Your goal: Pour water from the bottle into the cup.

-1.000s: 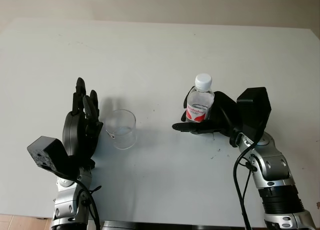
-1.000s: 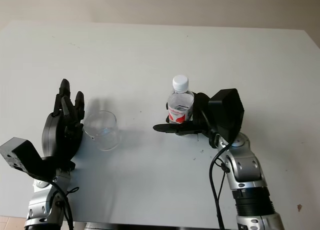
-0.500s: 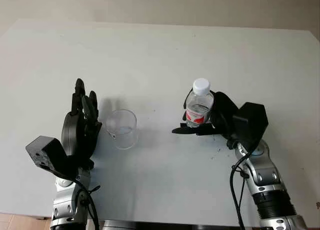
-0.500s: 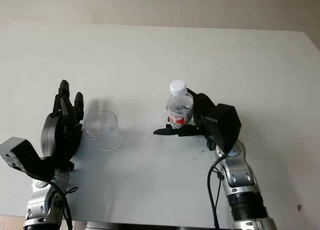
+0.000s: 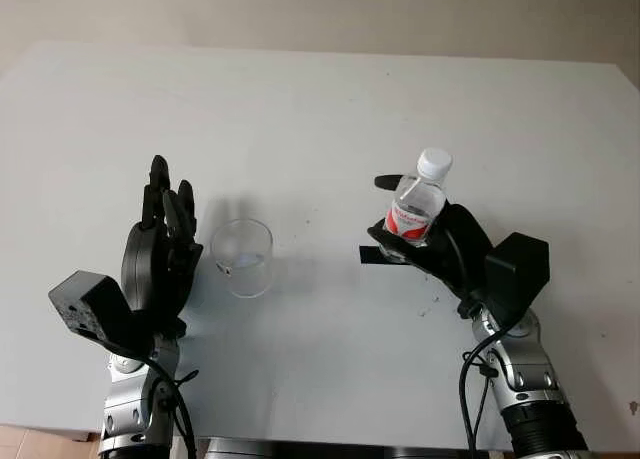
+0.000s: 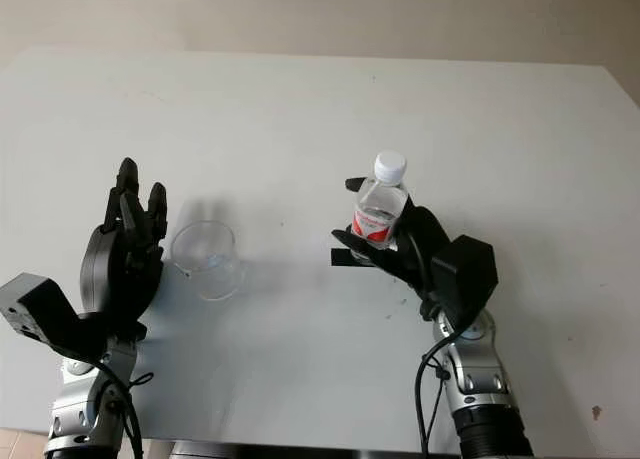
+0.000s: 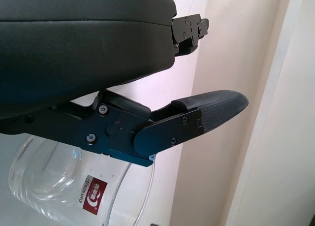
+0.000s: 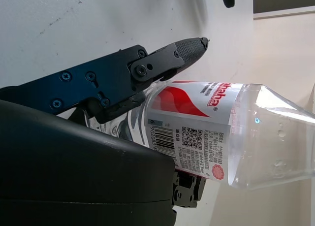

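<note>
A clear plastic water bottle (image 5: 418, 205) with a red-and-white label and a white cap sits in my right hand (image 5: 415, 241), right of the table's centre. The hand is partly open around its lower body, and the bottle leans slightly to the right. The right wrist view shows the label (image 8: 197, 127) close up, with a finger (image 8: 152, 68) laid along the bottle. A clear empty cup (image 5: 242, 257) stands upright on the white table (image 5: 320, 99), left of centre. My left hand (image 5: 165, 241) is open just left of the cup, apart from it. In the left wrist view the cup (image 7: 74, 181) sits beneath a finger (image 7: 197, 115).
The white table stretches wide behind and between both hands. Its front edge runs near the bottom of the picture, and a beige wall (image 5: 320, 9) lies beyond its far edge.
My right hand has carried the bottle a little to the right and tilted its top rightward. The forearm has drawn back toward the front edge. The left hand and cup have stayed put.
</note>
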You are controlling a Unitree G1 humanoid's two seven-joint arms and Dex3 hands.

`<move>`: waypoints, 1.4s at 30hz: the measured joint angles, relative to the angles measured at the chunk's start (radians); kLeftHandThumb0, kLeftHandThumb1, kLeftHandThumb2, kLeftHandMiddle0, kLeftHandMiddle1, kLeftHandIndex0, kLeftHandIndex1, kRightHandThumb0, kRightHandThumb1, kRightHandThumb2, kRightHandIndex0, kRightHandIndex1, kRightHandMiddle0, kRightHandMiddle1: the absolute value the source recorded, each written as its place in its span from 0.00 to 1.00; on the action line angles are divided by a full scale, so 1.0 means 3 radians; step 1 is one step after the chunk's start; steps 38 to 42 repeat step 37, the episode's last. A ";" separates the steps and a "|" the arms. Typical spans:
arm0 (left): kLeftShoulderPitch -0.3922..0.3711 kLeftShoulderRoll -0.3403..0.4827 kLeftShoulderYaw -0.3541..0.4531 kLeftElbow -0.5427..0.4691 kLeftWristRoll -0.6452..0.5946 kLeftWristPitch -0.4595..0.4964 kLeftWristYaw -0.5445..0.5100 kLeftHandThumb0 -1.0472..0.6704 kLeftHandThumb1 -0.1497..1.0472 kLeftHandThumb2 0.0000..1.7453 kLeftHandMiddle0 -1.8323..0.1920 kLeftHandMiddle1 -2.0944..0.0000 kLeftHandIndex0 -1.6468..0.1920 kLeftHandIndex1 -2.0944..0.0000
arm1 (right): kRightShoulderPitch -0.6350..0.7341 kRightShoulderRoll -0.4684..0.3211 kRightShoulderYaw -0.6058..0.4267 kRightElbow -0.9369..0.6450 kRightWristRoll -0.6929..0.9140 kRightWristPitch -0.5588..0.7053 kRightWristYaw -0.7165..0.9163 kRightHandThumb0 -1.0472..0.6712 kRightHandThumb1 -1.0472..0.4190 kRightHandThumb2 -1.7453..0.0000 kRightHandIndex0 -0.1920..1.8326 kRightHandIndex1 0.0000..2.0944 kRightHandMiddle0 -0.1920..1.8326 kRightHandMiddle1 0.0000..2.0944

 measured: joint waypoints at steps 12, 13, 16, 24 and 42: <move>0.0000 -0.0001 -0.0001 -0.0001 -0.0011 0.0017 0.0006 0.16 1.00 0.42 0.94 0.97 0.97 0.97 | 0.0020 -0.0005 -0.0023 0.0114 -0.0006 -0.0235 0.0167 0.12 0.11 0.97 0.00 0.00 0.00 0.01; 0.0000 -0.0001 -0.0001 -0.0001 -0.0012 0.0016 0.0007 0.16 1.00 0.42 0.94 0.97 0.97 0.97 | 0.0020 -0.0005 -0.0019 0.0139 -0.0029 -0.0288 0.0155 0.10 0.11 0.97 0.00 0.00 0.00 0.00; 0.0000 -0.0002 -0.0001 0.0000 -0.0013 0.0012 0.0007 0.16 1.00 0.42 0.94 0.97 0.97 0.97 | 0.0018 0.0001 -0.0014 0.0205 -0.0107 -0.0437 0.0086 0.08 0.10 0.97 0.00 0.00 0.00 0.00; 0.0000 -0.0003 0.0000 0.0005 -0.0016 0.0001 0.0004 0.16 1.00 0.42 0.94 0.97 0.97 0.97 | -0.0039 0.0057 -0.0047 0.0310 -0.0075 -0.0664 0.0000 0.08 0.08 0.97 0.00 0.00 0.00 0.00; -0.0001 -0.0002 -0.0001 0.0021 -0.0011 -0.0001 0.0011 0.16 1.00 0.42 0.94 0.97 0.97 0.97 | -0.0053 0.0086 -0.0033 0.0311 -0.0156 -0.0743 -0.0172 0.09 0.07 0.97 0.00 0.00 0.00 0.00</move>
